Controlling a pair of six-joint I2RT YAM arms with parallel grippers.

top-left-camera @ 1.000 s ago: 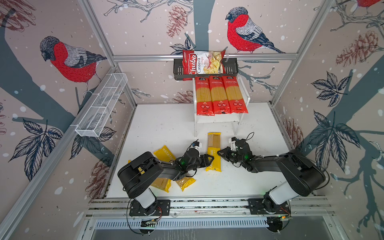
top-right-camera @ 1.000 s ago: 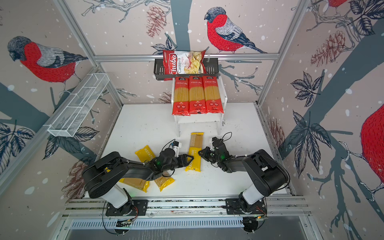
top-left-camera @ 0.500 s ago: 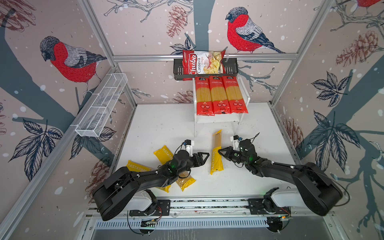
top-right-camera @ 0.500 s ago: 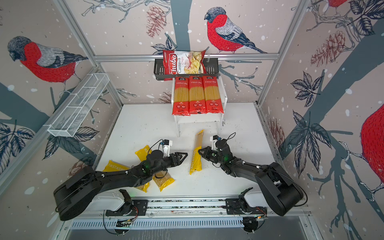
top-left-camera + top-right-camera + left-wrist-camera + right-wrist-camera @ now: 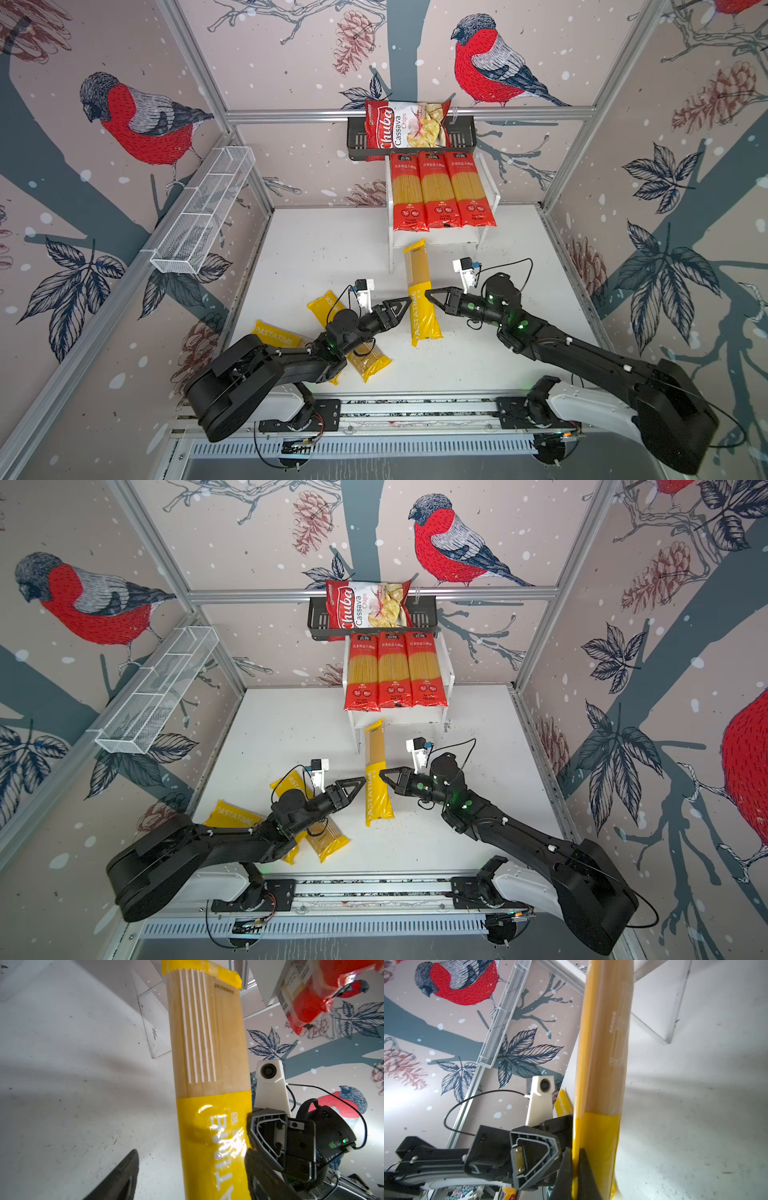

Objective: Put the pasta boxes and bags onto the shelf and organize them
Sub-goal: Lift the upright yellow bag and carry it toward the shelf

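My right gripper (image 5: 431,296) (image 5: 384,773) (image 5: 576,1154) is shut on the side edge of a yellow PASTATIME pasta pack (image 5: 419,286) (image 5: 376,771) (image 5: 602,1053), holding it off the table with its far end toward the shelf (image 5: 436,240) (image 5: 415,717). My left gripper (image 5: 403,306) (image 5: 357,785) (image 5: 191,1155) is open, its fingers straddling the same pack (image 5: 207,1043) from the other side. Three red-ended packs (image 5: 440,193) (image 5: 392,671) lie side by side on the shelf's top board. Two more yellow packs (image 5: 274,338) (image 5: 328,841) lie on the table partly under my left arm.
A black wall basket (image 5: 465,137) holding a Chuba chips bag (image 5: 405,126) hangs just above the shelf. A white wire basket (image 5: 203,216) is fixed to the left wall. The shelf's thin front legs (image 5: 390,253) stand close to the held pack's far end.
The yellow pack lay flat a second ago; my right gripper has raised it. My left jaws have spread wider and come off it.
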